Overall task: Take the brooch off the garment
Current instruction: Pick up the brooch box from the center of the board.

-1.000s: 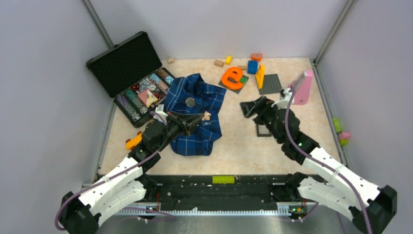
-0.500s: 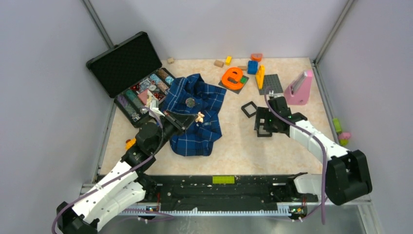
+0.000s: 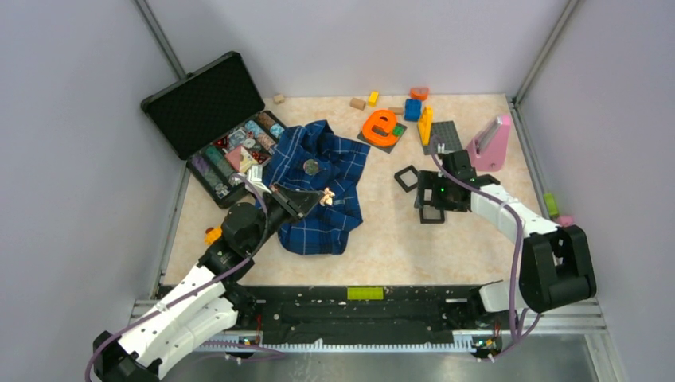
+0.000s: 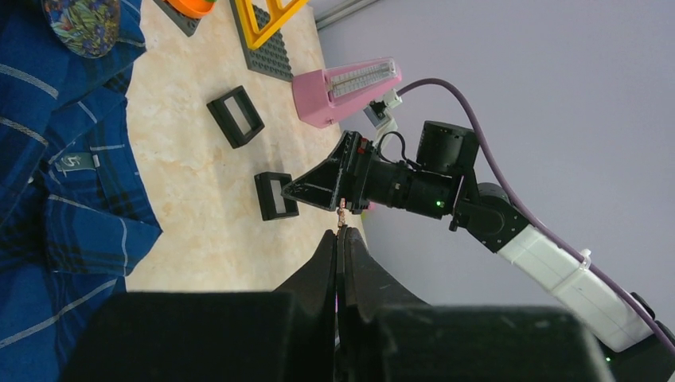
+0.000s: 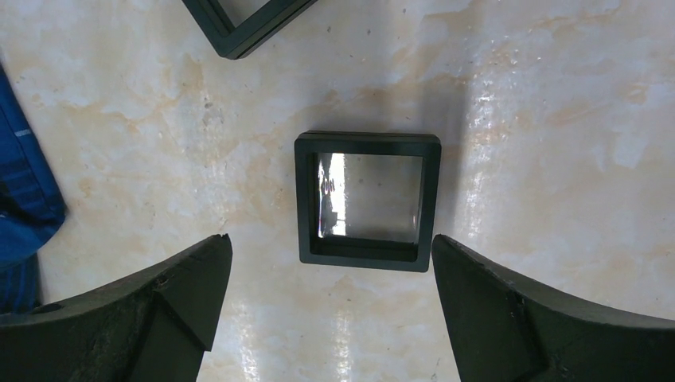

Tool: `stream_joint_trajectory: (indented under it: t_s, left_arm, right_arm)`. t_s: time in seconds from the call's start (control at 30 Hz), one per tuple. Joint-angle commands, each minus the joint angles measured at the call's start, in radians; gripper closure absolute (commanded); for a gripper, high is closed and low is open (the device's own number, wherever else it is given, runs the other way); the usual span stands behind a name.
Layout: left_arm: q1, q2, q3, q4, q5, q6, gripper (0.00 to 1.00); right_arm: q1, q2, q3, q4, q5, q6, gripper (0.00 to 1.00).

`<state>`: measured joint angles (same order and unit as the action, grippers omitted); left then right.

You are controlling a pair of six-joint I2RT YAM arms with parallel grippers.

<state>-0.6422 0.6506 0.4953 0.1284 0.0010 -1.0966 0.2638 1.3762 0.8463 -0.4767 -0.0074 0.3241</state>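
Top external: your left gripper (image 3: pixel 320 195) pinches a coppery bit (image 3: pixel 326 193) over the garment (image 3: pixel 334 223), right gripper (image 3: pixel 431 196) gapes wide beside it, so you could grab the black frame (image 3: pixel 432 214), not the brooch (image 3: pixel 310 166).

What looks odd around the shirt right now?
The left gripper is shut on a small coppery piece, too small to identify, while a round patterned disc sits on the crumpled garment. A few small toys lie off the right edge of the table.

e-shaped orange block (image 3: pixel 380 126), label (image 4: pixel 73 163) on garment (image 4: pixel 48 231) unreadable
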Motion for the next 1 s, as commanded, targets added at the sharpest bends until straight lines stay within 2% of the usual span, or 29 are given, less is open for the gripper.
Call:
stream_joint_trajectory:
  t_s: [0.0,0.17,0.97]
  left_arm:
    - [0.003,0.004,0.009,0.056,0.035,0.023,1.00]
    - [0.003,0.003,-0.007,0.080,0.049,0.010,1.00]
    - [0.003,0.010,-0.011,0.106,0.062,0.006,1.00]
  right_arm:
    - [-0.026,0.013,0.014,0.045,-0.051,-0.017,0.01]
    - [-0.057,0.029,-0.003,0.080,-0.081,-0.007,0.01]
    - [-0.069,0.106,-0.015,0.096,-0.022,-0.012,0.01]
